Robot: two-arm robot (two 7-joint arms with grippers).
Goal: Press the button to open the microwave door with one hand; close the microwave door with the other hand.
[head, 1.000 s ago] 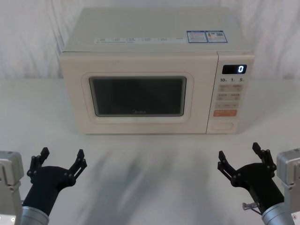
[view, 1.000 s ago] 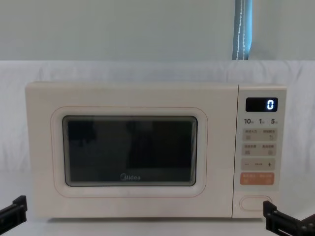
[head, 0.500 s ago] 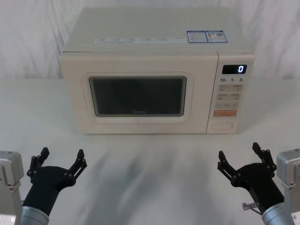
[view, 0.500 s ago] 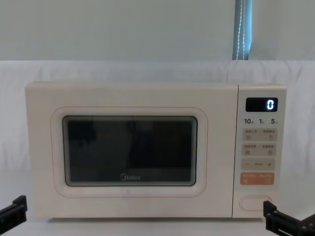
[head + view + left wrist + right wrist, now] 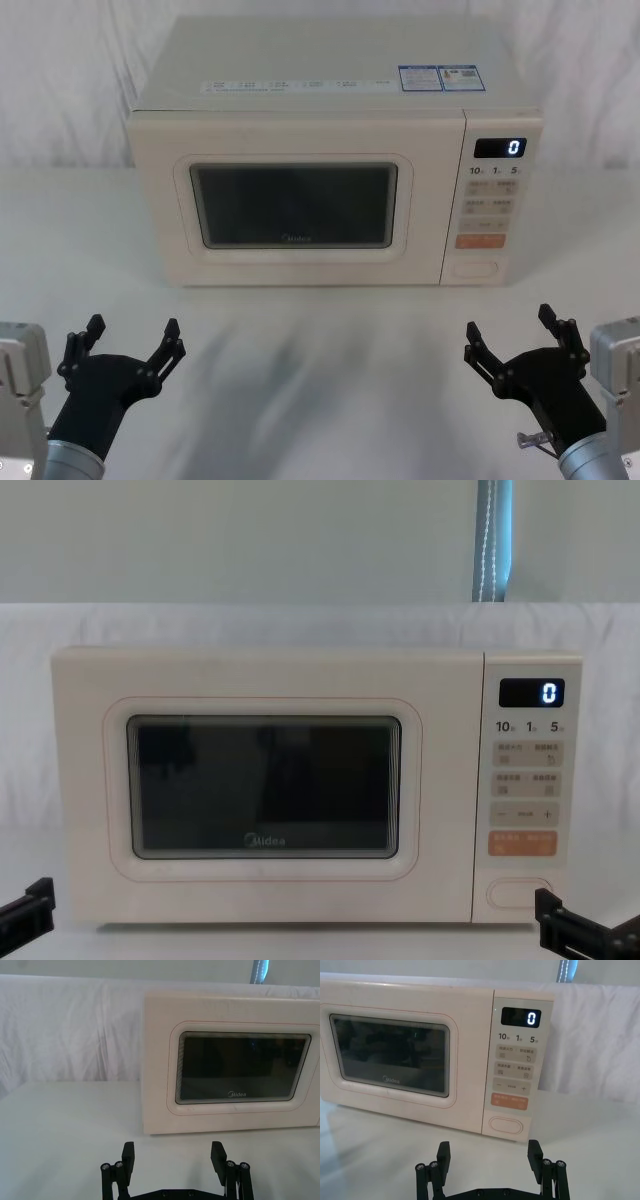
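Standing square at the back of the white cloth-covered surface [image 5: 320, 360], the cream boxy microwave shows its door shut: the big cream door panel with the dark rounded window and "Midea" logo [image 5: 295, 205] sits flush with the narrow control strip to its right. At the foot of that strip, under the orange rectangular key [image 5: 509, 1101], lies the wide, unlabelled cream pill-shaped button [image 5: 505, 1124]. I'd judge it a stiff plastic latch key that wants a firm, straight push from one fingertip on its middle; a glancing touch could slide off the smooth face. The door looks rigid and light on its hinge, best closed with a flat push on the cream frame near its free edge, away from the window.

Both arms rest low at the near edge, well apart from the appliance. The black blocky right gripper [image 5: 516, 344] points forward, roughly in line with the control strip, fingers spread wide and holding nothing. The black blocky left gripper [image 5: 124, 345] mirrors it on the other side, equally spread and empty, facing the door's left portion.
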